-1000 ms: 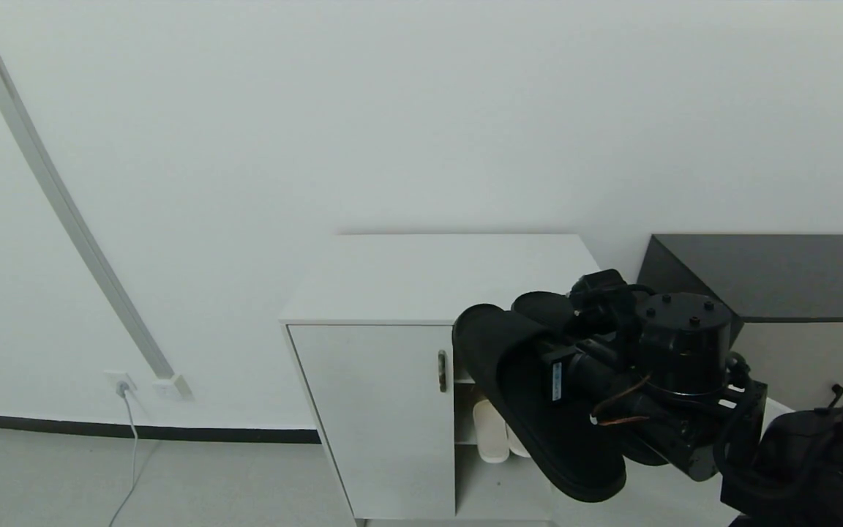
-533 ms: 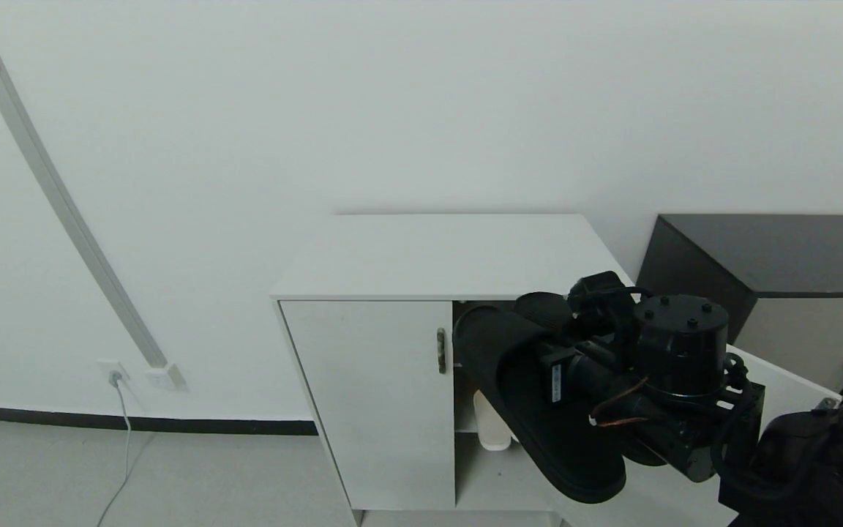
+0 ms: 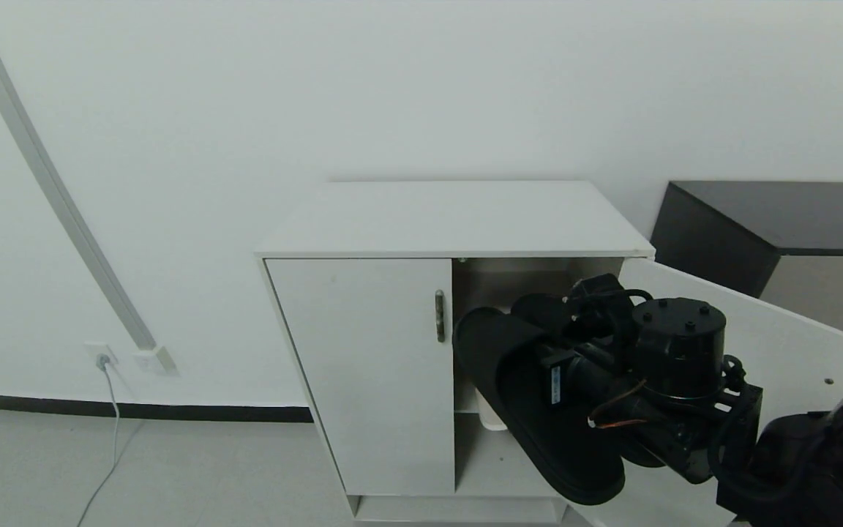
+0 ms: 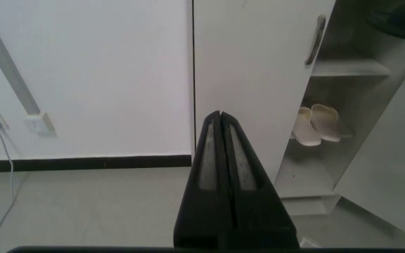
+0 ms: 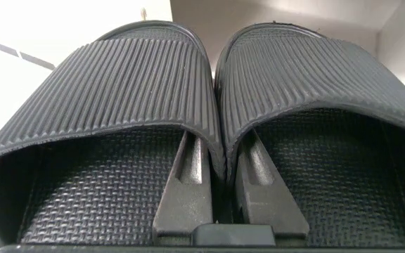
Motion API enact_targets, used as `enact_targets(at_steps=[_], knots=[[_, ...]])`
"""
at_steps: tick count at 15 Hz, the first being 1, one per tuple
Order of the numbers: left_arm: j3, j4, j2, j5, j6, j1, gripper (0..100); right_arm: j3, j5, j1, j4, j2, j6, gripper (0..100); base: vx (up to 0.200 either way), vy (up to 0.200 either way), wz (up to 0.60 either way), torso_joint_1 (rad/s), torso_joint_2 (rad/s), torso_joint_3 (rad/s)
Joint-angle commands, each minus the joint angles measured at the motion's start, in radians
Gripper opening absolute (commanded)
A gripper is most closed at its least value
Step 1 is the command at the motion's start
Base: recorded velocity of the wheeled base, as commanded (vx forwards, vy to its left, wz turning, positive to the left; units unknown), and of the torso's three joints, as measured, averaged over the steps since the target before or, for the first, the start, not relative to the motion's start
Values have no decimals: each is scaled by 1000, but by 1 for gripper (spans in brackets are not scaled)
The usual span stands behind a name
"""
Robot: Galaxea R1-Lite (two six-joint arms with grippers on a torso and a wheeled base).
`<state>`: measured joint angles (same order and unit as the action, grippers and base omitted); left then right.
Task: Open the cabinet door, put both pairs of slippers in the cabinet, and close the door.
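The white cabinet (image 3: 451, 219) has its left door (image 3: 363, 373) closed and its right door (image 3: 780, 344) swung open. My right gripper (image 5: 222, 147) is shut on a pair of black slippers (image 3: 531, 395), pinching the inner strap walls of both (image 5: 139, 77). The pair is held soles down, just in front of the open compartment. A white pair of slippers (image 4: 318, 123) lies on a shelf inside, and a bit of it shows behind the black pair (image 3: 491, 423). My left gripper (image 4: 220, 116) is shut and empty, low and to the cabinet's left.
A dark cabinet (image 3: 780, 219) stands right of the white one, close behind the open door. A wall socket with a cable (image 3: 103, 360) and a slanted conduit (image 3: 48, 183) are on the wall to the left. The floor in front is bare.
The head camera has shifted: cabinet, wall and socket all sit higher in the picture, and the open door shows more. The black slippers are still held.
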<state>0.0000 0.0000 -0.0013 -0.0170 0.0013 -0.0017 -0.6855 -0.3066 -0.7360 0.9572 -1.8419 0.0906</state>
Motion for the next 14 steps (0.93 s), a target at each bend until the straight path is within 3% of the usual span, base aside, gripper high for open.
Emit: enact_targets(at_steps=[1,14], knots=[[0,0,1,0,0,0,0,1,0,0,2,-2,0,0,0,0,0,-203,515,325],[0,0,1,0,0,0,0,3,0,0,2,-2,0,0,0,0,0,-142,476,332]])
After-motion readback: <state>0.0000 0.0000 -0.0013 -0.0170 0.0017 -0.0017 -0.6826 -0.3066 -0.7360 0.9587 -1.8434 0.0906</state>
